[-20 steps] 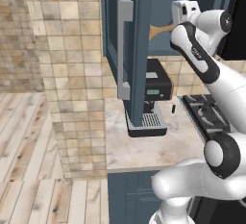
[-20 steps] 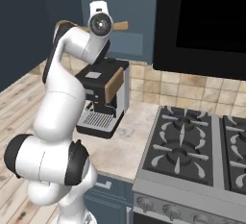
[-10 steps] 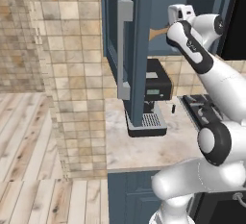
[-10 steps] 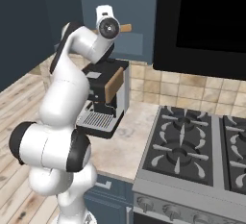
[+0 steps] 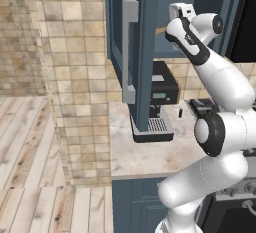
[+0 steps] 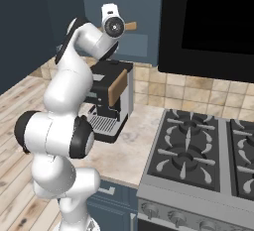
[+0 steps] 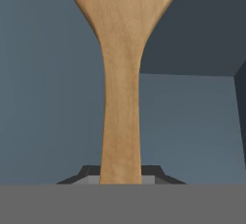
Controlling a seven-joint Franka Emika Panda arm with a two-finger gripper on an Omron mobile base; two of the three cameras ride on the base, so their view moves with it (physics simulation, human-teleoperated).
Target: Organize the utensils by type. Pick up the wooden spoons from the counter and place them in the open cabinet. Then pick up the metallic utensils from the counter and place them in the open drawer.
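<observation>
**Wooden spoon held at open cabinet**

Presently, the end effector is seen clamped on the handle of a wooden spoon, raised high at the cabinet opening. The spoon's bowl is directed into the blue interior. Below, a coffee machine is seated on the surface; a stove is noted alongside.

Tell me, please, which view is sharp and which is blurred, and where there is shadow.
Hand view: the wooden spoon is very close, soft-edged, evenly lit; the cabinet behind it is shaded. Left base view: sharp, flat light. Right base view: sharp, with a dark left edge.
</observation>
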